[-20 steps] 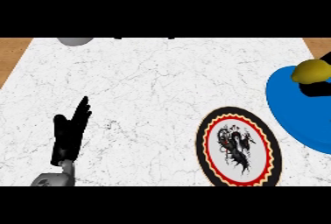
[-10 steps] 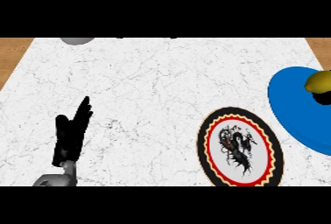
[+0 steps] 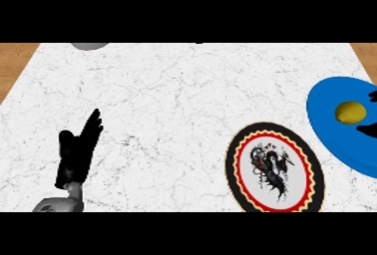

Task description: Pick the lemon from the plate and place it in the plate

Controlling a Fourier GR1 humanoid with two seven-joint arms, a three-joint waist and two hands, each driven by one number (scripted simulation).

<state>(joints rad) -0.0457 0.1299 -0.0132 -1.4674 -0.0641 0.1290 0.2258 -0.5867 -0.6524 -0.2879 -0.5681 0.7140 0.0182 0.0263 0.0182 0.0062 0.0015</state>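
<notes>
lemon point(image 3: 350, 111) sitting on the blue plate point(image 3: 327, 124) at right edge of frame, upper-middle height; not lifted, pick already done and lemon since set down; blue plate cut off by right border, only its left part in view; patterned plate point(image 3: 276, 168) with black rim, red-and-yellow ring and dark dragon-like figure at lower right, just left of the blue one, rims nearly meeting or slightly overlapping, hard to say which; probably the plate the lemon came from, set close for a short carry; nothing lying on it; left hand point(image 3: 77, 152) at lower left, fingers straight and together pointing up, holding nothing, resting well apart from both plates; likely parked since lemon lies on the other side; grey forearm below it clipped at lower edge; right hand barely in view: small dark shapes at far right edge beside and below the lemon, maybe fingertips, too cut off to be sure; cannot tell finger state there, nor any contact with the lemon; grey rounded object point(image 3: 90, 45) at top left, mostly cut off, unidentifiable; marble counter point(image 3: 184, 89) across most of frame, wooden strips at upper corners.
</notes>
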